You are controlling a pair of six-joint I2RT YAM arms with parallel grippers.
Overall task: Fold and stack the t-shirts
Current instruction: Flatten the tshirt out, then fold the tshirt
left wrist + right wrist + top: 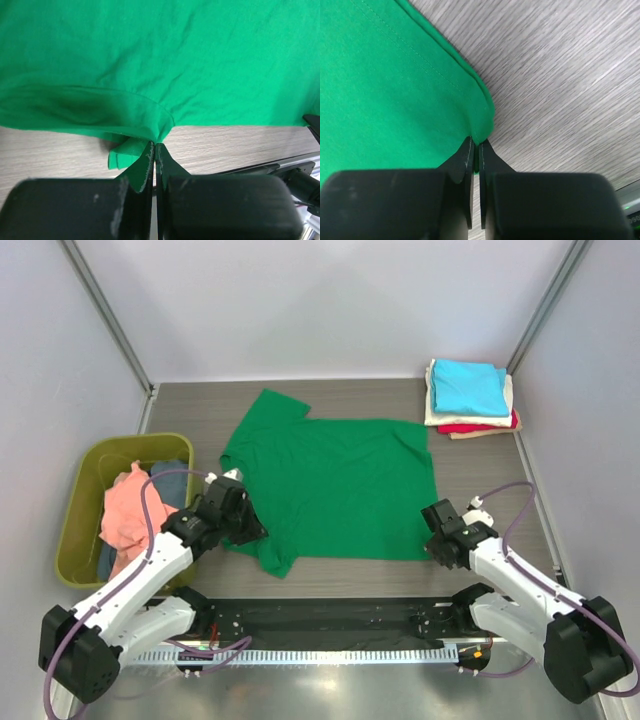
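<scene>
green t-shirt (335, 485) flat, edges pinched in fingers (171, 169)

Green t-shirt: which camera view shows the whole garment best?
Top external: the green t-shirt lies spread out on the table, nearly all visible. Each wrist view shows only an edge, pinched in the left tool or right tool.
</scene>
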